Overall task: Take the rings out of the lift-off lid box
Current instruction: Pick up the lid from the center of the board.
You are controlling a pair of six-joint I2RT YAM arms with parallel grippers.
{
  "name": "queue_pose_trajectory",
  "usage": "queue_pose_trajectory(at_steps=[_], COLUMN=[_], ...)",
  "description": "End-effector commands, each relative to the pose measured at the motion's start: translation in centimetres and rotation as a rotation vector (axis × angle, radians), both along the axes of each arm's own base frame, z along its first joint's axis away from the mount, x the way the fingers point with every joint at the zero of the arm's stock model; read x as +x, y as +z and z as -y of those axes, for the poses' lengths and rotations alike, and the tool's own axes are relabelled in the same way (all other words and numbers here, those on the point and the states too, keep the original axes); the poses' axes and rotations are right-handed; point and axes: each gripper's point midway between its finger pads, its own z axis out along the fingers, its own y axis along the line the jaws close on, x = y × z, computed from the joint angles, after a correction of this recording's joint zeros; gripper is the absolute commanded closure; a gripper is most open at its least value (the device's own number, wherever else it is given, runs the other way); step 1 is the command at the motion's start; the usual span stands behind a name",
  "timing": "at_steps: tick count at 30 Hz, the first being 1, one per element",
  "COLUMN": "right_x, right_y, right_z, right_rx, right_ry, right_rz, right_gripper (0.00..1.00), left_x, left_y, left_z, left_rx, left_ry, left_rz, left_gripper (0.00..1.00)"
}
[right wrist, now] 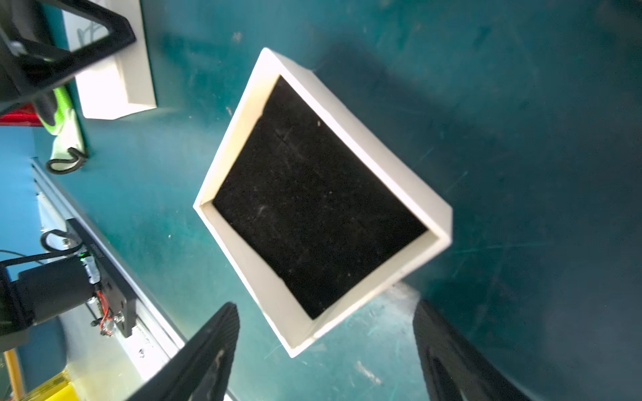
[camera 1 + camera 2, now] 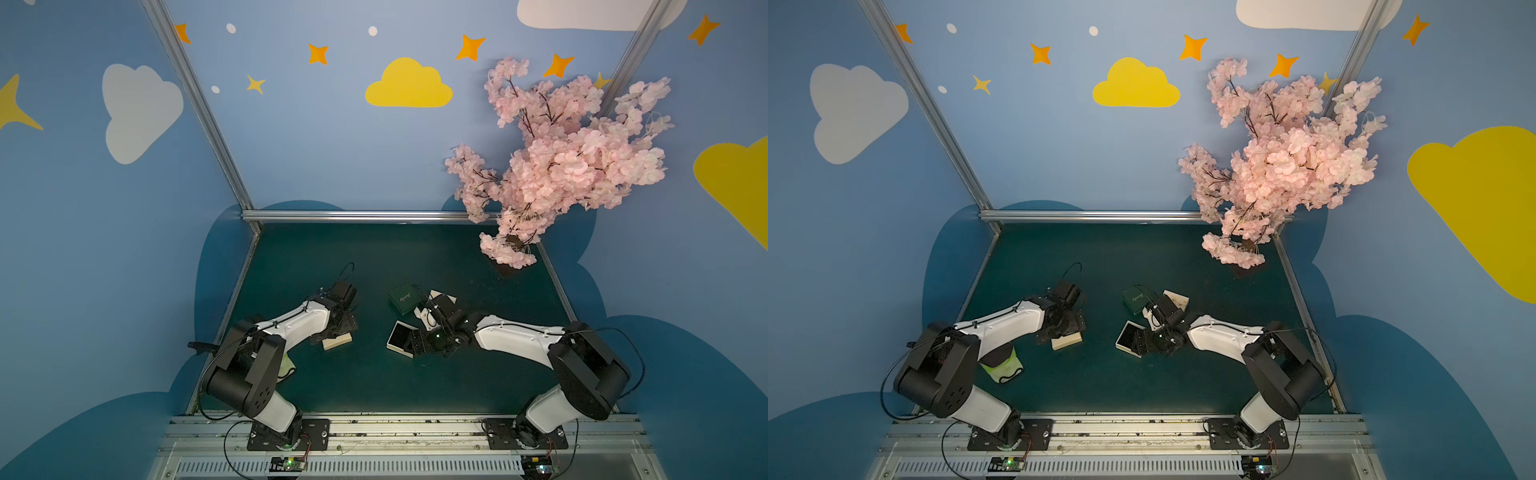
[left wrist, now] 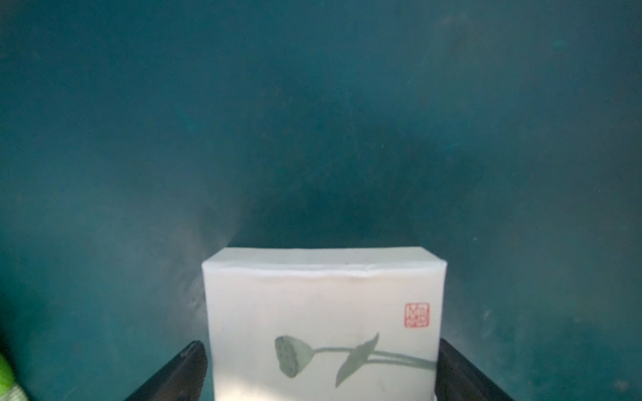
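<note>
Right gripper: released, fingers spread wide with nothing between the pads. It is poised over the near corner of the open white box; in the right wrist view that corner sits between the two fingertips, apart from both. The box rests on the tabletop with its lid off and its black lining fully exposed. The rings cannot be made out in any view; the lining shows only faint pale specks, too small to identify. In both top views the open box lies just beside the right gripper, on the side toward the left arm. A dark green box with gilt script lies closed just beyond it. A pale box part lies partly hidden behind the right wrist. Left gripper: fingers stand wide, one on each side of a white box with a lotus print and a red seal. They sit just beside its walls; whether they press on it cannot be told. That box lies well apart from the open one, on the left side of the tabletop. A green and white cloth item lies under the left arm, and a pink blossom tree stands at the far right corner.
</note>
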Motion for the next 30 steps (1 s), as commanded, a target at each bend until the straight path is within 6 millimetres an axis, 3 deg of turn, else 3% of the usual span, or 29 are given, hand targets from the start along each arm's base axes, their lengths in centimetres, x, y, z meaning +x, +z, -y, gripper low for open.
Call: queue_pose_trajectory(at_steps=[1, 9, 19, 30], right_x=[0.6, 1.1, 1.4, 1.9], right_y=[0.1, 0.4, 1.3, 2.6], right_z=[0.0, -1.1, -2.4, 0.2], right_rx=[-0.031, -0.013, 0.019, -0.028], right_ry=[0.013, 0.034, 0.078, 0.005], right_rz=[0.021, 0.023, 0.045, 0.103], right_gripper=[0.20, 0.22, 0.23, 0.22], left_x=[0.8, 0.7, 0.9, 0.5], left_y=[0.5, -0.9, -0.8, -0.1], left_z=[0.1, 1.6, 3.2, 4.4], left_rx=[0.008, -0.050, -0.055, -0.006], left_ry=[-0.028, -0.077, -0.174, -0.259], left_rz=[0.026, -0.017, 0.011, 0.013], left_gripper=[0.01, 0.09, 0.16, 0.17])
